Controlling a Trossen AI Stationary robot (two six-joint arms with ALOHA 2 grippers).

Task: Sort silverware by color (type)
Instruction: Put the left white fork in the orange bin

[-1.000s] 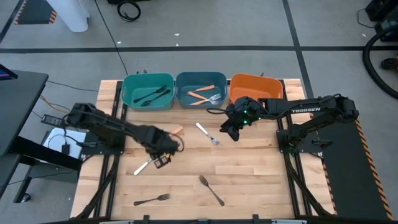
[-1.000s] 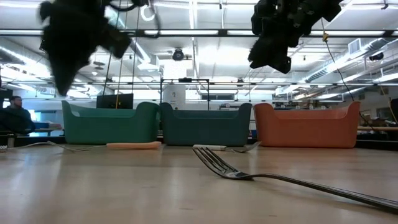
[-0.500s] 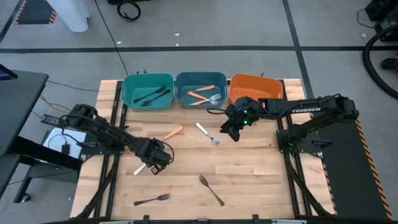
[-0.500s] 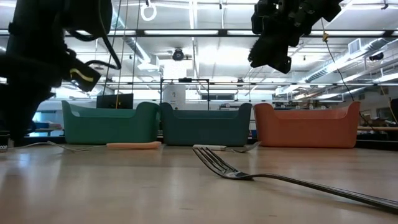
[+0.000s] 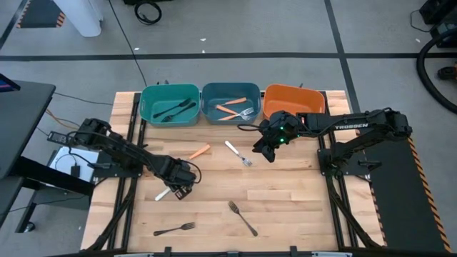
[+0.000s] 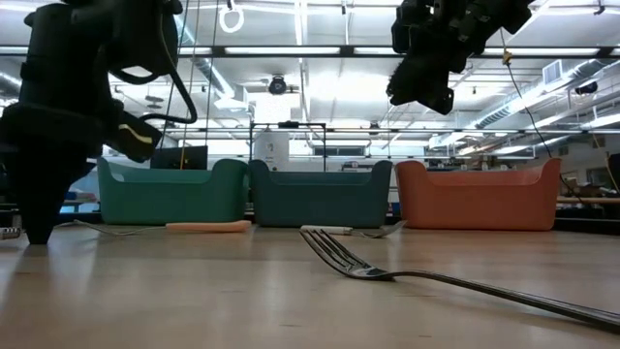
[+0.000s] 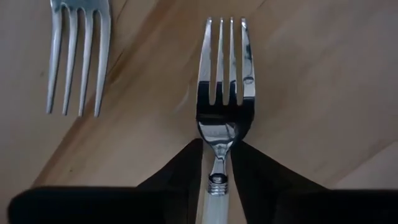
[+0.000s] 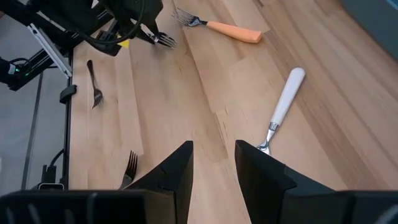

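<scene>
Since a second ago we see the left gripper (image 5: 178, 187) swing from beside the orange-handled fork (image 5: 199, 151) down toward seven o'clock on the table (image 5: 285, 200), where it now sits low over a white-handled fork (image 5: 163, 193). Our left wrist view shows what the high view cannot: the two dark fingers (image 7: 180, 174) flank the fork's neck (image 7: 219, 158) just below the tines, closing in, though we cannot tell whether they have truly clamped yet, since a sliver of wood seems to show on either side. We judge the neck is chosen because the handle lies flat and offers the fingers little to bite. A second fork's tines (image 7: 76, 50) lie near at about eleven o'clock in that view. The right gripper (image 5: 265, 148) waits above the table near two o'clock, fingers apart and empty, with another white-handled fork (image 8: 281, 106) lying on the wood ahead of it. From the high view, the teal bin (image 5: 169, 104) holds black pieces, the blue bin (image 5: 230, 104) orange ones, and the orange bin (image 5: 294, 102) looks bare, likely meant for the white-handled forks. Two dark forks lie unsorted toward six o'clock; the low view shows one lying flat.
</scene>
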